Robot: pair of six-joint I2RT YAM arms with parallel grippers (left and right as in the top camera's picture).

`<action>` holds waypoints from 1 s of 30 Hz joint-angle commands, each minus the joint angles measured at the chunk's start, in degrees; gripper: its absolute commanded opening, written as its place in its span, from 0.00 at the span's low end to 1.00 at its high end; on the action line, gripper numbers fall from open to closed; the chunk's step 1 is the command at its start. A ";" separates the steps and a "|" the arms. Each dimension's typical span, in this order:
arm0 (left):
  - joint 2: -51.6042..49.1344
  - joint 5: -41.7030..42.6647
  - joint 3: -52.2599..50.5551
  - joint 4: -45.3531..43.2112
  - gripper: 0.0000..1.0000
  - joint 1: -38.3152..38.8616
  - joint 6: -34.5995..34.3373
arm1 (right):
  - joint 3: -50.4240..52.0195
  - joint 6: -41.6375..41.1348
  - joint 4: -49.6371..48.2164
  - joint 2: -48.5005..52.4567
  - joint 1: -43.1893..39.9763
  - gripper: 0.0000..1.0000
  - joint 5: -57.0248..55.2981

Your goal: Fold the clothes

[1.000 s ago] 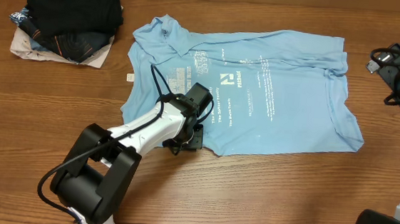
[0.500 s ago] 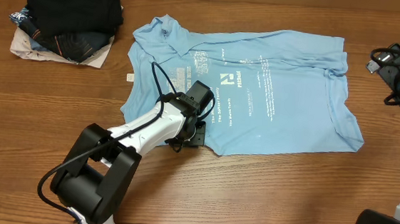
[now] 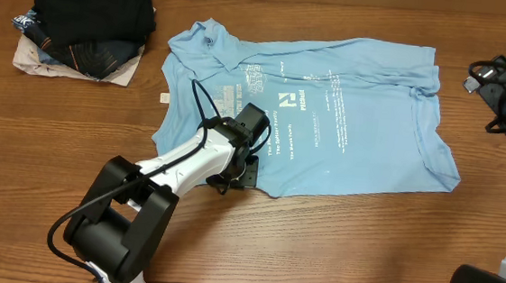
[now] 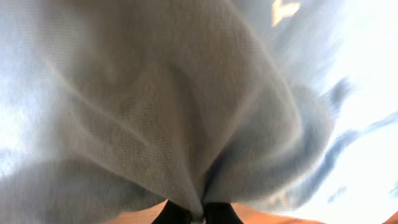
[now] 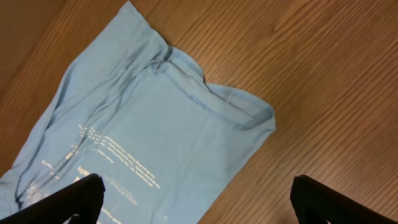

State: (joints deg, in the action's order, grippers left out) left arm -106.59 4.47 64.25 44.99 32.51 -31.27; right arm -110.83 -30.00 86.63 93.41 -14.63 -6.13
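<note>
Left claw [image 3: 245, 172] newly pinched tight on the T-shirt's [image 3: 355, 113] edge, arm stretched low; right claw [image 5: 199, 202] wide apart.

A pile of dark folded garments [image 3: 91, 16] lies on the wooden table [image 3: 44, 152].
</note>
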 commanded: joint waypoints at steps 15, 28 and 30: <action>1.38 0.28 7.89 12.44 0.04 -0.24 0.39 | 24.28 -3.78 -10.93 0.28 -0.55 1.00 2.25; 1.38 1.38 7.76 14.80 0.04 -0.24 0.42 | 44.44 -9.29 -25.20 0.28 -0.57 0.93 6.23; 1.38 1.38 7.76 14.82 0.04 -0.24 0.42 | 46.49 -9.29 -27.28 0.28 -0.57 0.85 6.27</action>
State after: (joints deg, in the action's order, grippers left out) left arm -106.52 5.19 71.24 59.59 32.51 -31.27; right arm -66.43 -38.39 60.66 93.62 -14.96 -0.69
